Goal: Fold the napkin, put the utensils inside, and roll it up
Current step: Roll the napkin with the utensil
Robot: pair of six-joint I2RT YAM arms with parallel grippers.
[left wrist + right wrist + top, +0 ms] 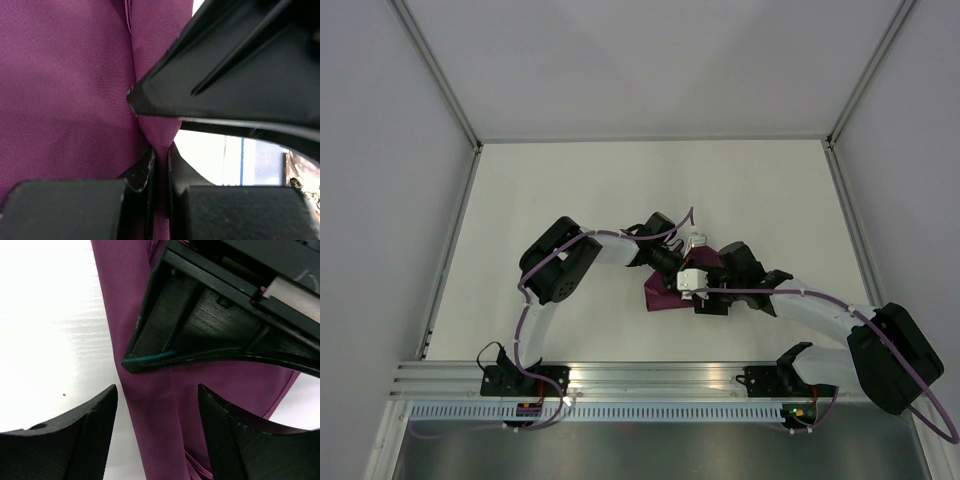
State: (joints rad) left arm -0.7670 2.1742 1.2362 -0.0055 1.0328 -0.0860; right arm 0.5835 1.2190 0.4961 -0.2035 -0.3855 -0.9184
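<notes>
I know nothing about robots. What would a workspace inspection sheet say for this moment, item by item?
Surface: white table; one tiny red speck beside the cloth.
Job's things: purple napkin bunched mid-table; knife not seen in any view.
Clutter: nothing seen.
Grippers: left gripper shut, pinching a fold of the napkin; right gripper open, over the cloth.
Cables: purple cables run along the left arm and right arm.
Surroundings: white walls on three sides; aluminium rail at the near edge.
</notes>
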